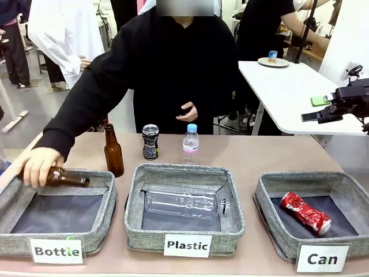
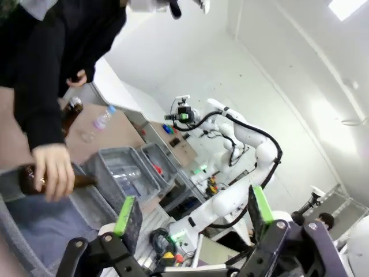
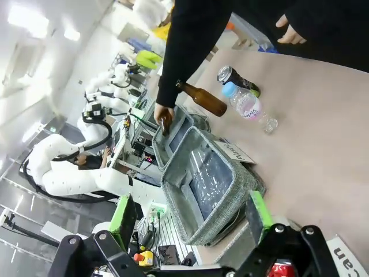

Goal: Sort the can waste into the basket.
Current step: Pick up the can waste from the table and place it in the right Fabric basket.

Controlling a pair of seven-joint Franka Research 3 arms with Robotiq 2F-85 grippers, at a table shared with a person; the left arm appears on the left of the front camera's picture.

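Observation:
The slim red can [image 1: 305, 212] lies crushed on its side inside the grey basket labelled "Can" [image 1: 266, 216] at the front right. The black-patterned can with a silver top [image 1: 150, 142] stands upright on the table at the back middle, and the right wrist view shows this can [image 3: 236, 79] beside the bottles. My right gripper [image 1: 314, 115] hangs high at the right edge, above and behind the Can basket; its green-padded fingers [image 3: 191, 212] are apart and hold nothing. My left gripper [image 2: 193, 210] is open and empty, high over the table's left end.
A person's hand [image 1: 36, 166] holds a brown bottle [image 1: 66, 178] over the "Bottle" basket [image 1: 104, 213]. Another brown bottle [image 1: 113, 151] and a small clear bottle [image 1: 190, 141] stand by the black can. The "Plastic" basket [image 1: 134, 213] holds a clear bottle [image 1: 181, 202].

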